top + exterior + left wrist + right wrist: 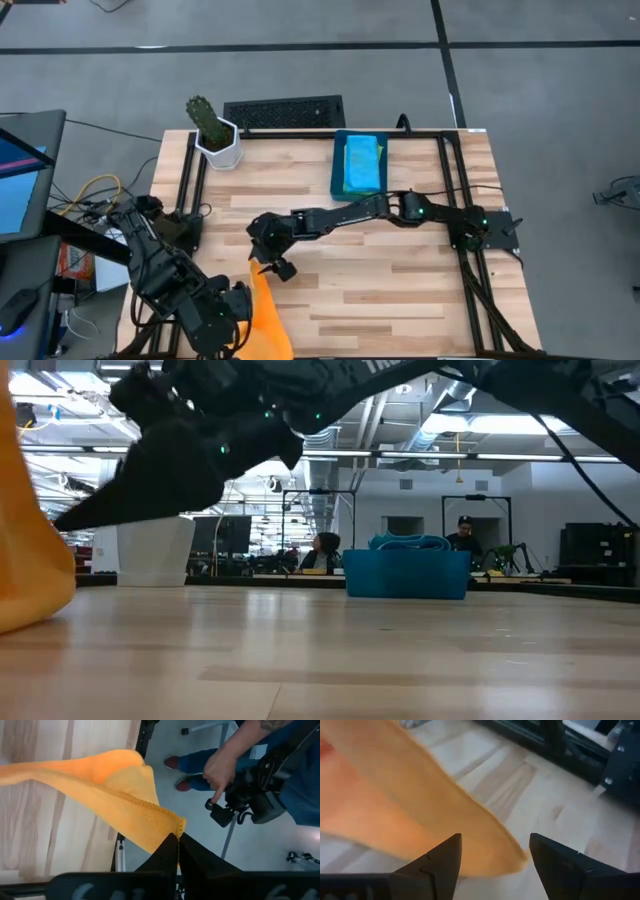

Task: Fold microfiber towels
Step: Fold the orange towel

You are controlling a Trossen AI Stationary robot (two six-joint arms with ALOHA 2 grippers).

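An orange microfiber towel [268, 315] hangs near the table's front left, and its lower end [30, 610] reaches the tabletop. My left gripper [177, 837] is shut on it, raised above the table's near left corner [240, 300]. My right gripper [495, 847] is open. It is reached across to the towel [272, 262] and slants down, with the towel's lower end [512, 860] just ahead of its fingers and untouched. More towels, light blue and green [360, 160], lie in the blue bin [338, 180]. My left gripper pinches the orange towel's corner [179, 824] between its two shut fingers, only at their free ends. The fingers slant down from the table's near left. The cloth hangs away from the corner along a taut edge [120, 800], with its lower part toward the tabletop.
The blue bin [405, 572] stands at the far middle. A white pot with a cactus [216, 140] is at the far left, with a black keyboard [285, 112] behind the table. Bare wood lies at the middle and right. A person's hand [220, 770] and shoes show beyond the near left edge.
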